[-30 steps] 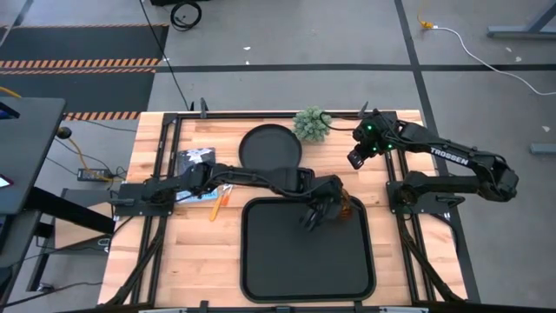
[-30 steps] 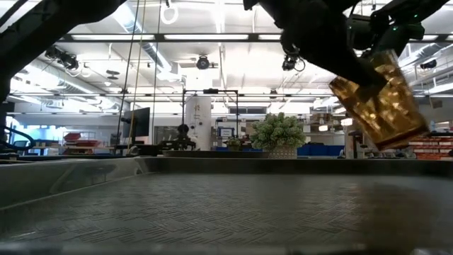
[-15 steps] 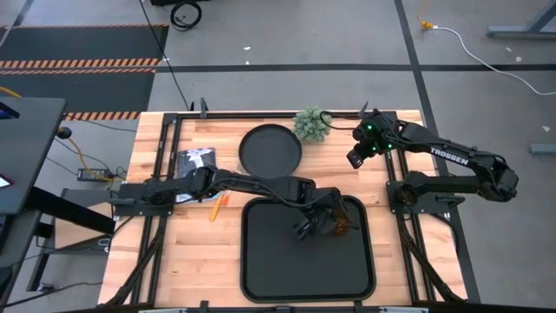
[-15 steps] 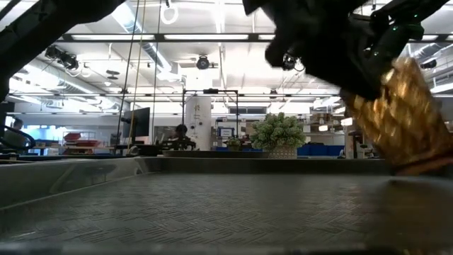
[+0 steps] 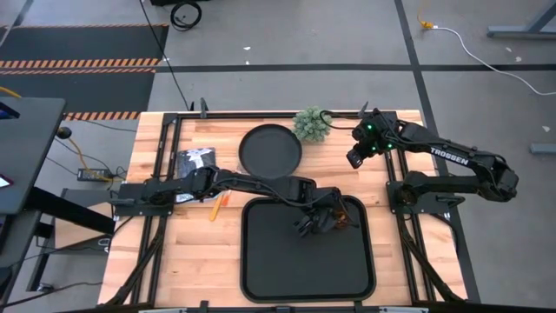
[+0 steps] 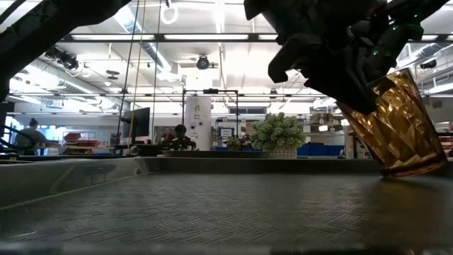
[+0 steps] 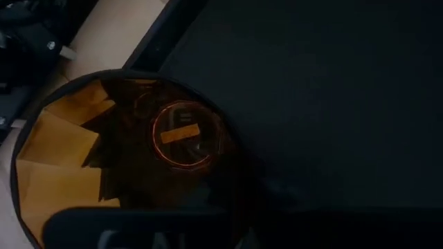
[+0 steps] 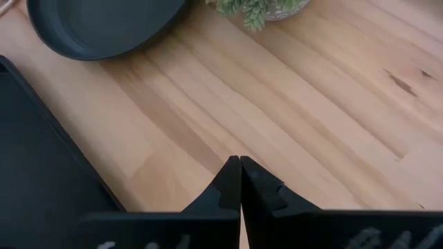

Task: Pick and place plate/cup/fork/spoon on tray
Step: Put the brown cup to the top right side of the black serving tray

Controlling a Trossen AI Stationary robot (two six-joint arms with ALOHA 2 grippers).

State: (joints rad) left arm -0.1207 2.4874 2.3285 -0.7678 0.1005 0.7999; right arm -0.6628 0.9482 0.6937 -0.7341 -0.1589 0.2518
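Tilted at tray (image 5: 261, 261), cup (image 6: 400, 124), base edge down in low view only. Gripped cup: left tool (image 5: 323, 221). Pinched empty: right tool (image 8: 240, 181). Read "TROSSEN" on right arm (image 5: 452, 158).

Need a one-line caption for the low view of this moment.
Left claw sets the tilted amber cup onto the tray, near its far right corner.

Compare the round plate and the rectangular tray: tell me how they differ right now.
Shape: the plate is round; the tray is rectangular with rounded corners.
Size: the tray is far larger than the plate.
Load: the plate holds nothing, while the tray carries the cup in its far right corner, with the left end effector at it.
Both are matte black with a raised edge and lie flat on the wooden table.
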